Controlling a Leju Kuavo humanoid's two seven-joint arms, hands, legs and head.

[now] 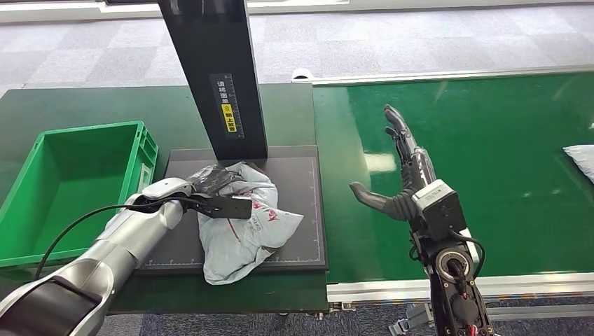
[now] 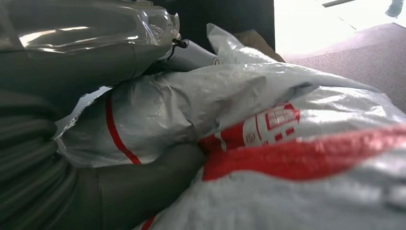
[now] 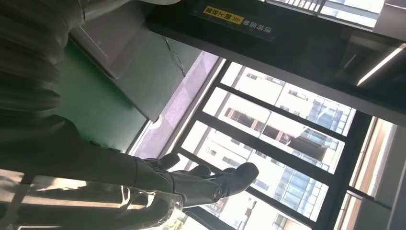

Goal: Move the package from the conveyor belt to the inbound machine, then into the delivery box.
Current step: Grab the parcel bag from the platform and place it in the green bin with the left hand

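A crumpled grey-white package [image 1: 246,229] with red print lies on the dark scale plate [image 1: 305,210] of the inbound machine, at the foot of its black column [image 1: 217,70]. My left hand [image 1: 210,190] reaches in from the left and grips the package's far-left part. In the left wrist view the package [image 2: 287,120] is pinched between the dark fingers above and the thumb [image 2: 143,191] below. My right hand [image 1: 401,171] hovers over the green conveyor belt [image 1: 490,196] to the right of the plate, fingers spread and holding nothing. Its dark fingers [image 3: 201,182] also appear in the right wrist view.
A green delivery box [image 1: 70,182] stands open on the left of the machine, nothing visible in it. Another pale package [image 1: 581,159] lies on the belt at the far right edge. The column with its yellow label [image 3: 230,17] rises close behind the plate.
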